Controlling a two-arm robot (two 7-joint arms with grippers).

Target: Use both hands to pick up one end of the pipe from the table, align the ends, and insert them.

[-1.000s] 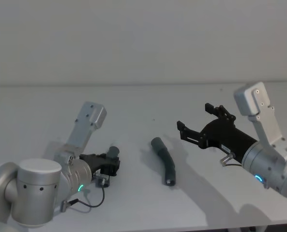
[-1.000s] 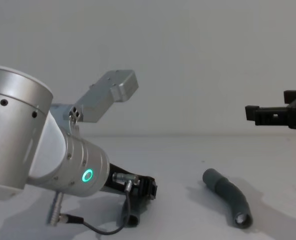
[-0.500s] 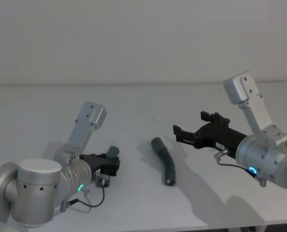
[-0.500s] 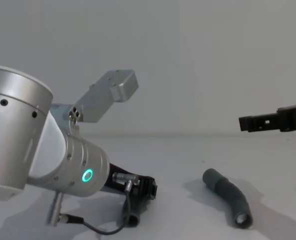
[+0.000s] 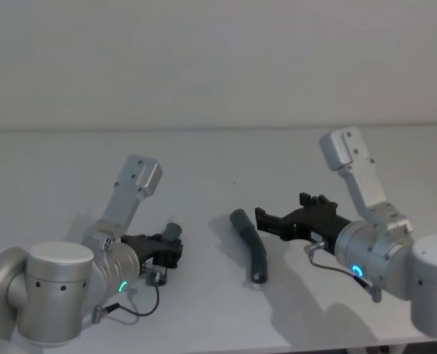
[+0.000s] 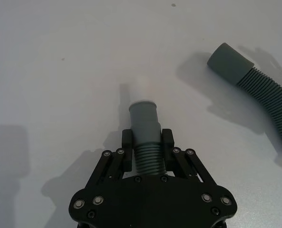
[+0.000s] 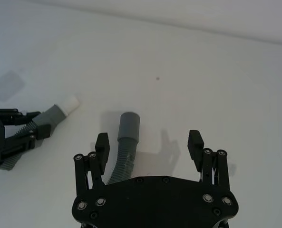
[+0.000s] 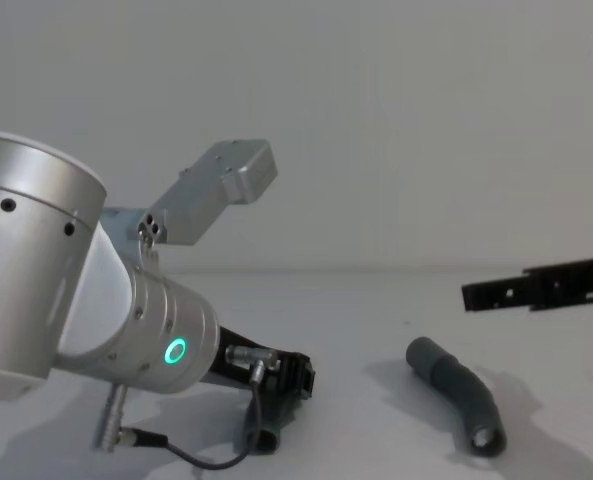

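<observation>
the right gripper has come lower and closer. its fingers are spread wide over the second pipe piece, which lies on the table. the left gripper squeezes the other piece just above the table. i think the grab comes next.

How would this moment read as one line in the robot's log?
left gripper: shut on white-tipped hose | right gripper: open, over second hose | second hose: lying on table
</observation>
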